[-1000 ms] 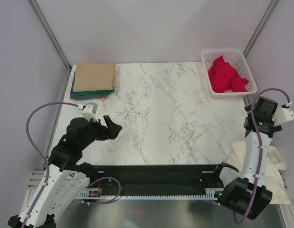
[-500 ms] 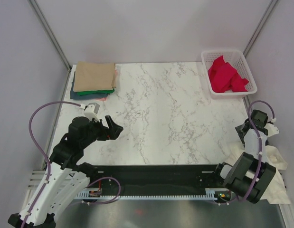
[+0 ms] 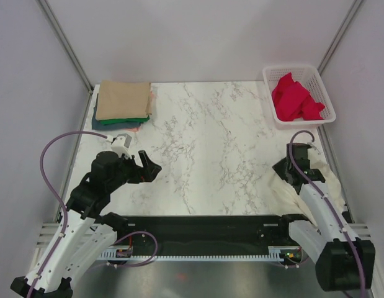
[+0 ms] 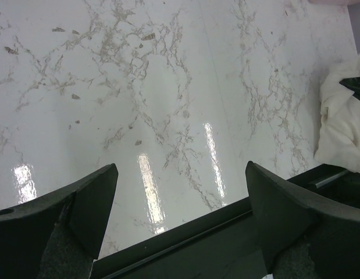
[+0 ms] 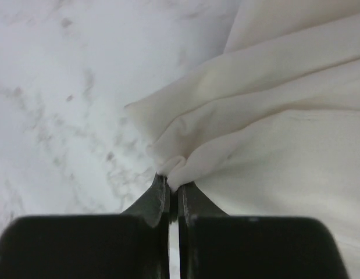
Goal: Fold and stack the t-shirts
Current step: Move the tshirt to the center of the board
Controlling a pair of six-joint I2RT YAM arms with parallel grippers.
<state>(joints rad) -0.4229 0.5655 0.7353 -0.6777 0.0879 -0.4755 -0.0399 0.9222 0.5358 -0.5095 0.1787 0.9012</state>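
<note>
The cream t-shirt (image 3: 330,178) lies crumpled at the table's right edge, partly under my right arm. My right gripper (image 3: 282,168) is shut on a bunched fold at its left edge. In the right wrist view the cream t-shirt (image 5: 273,116) spreads up and to the right, and the right gripper (image 5: 174,187) pinches a small fold of it just above the marble. A stack of folded t-shirts (image 3: 122,101), tan on top with green and teal below, sits at the far left corner. My left gripper (image 3: 148,166) hovers open over the near left of the table; the left gripper (image 4: 181,174) holds nothing.
A white mesh basket (image 3: 317,84) with red cloth (image 3: 294,99) stands at the far right corner. A black rail (image 3: 204,225) runs along the near table edge. The left wrist view shows the cream t-shirt (image 4: 342,128) at its right border.
My right arm swung in from the right edge and lowered. Its gripper went from open to shut on the cream t-shirt, which now lies further onto the table. The left arm barely moved.
</note>
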